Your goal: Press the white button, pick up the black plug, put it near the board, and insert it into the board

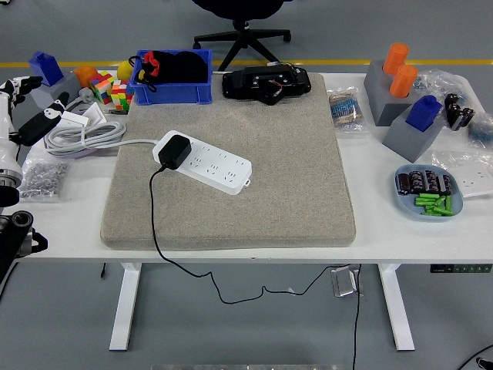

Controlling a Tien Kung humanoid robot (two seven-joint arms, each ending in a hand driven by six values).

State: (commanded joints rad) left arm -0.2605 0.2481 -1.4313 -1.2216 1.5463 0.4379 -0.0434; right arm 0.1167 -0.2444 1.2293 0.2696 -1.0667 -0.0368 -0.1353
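The white power board (pixel 213 165) lies at an angle on the grey mat (pixel 254 208), left of centre. The black plug (pixel 174 150) sits in the board's left end, and its black cable (pixel 154 223) runs down over the table's near edge. I cannot make out the white button on the board. My left hand (pixel 29 104) is at the picture's far left edge, over the table's left end, well away from the board, with its fingers spread and empty. My right arm is out of view.
A coiled white cable (pixel 81 135) and a bag of small parts (pixel 42 177) lie beside my left hand. A blue bin (pixel 173 77), puzzle cubes (pixel 112 92) and a black device (pixel 266 82) stand at the back. Grey blocks (pixel 400 108) and a blue dish (pixel 427 196) are at the right.
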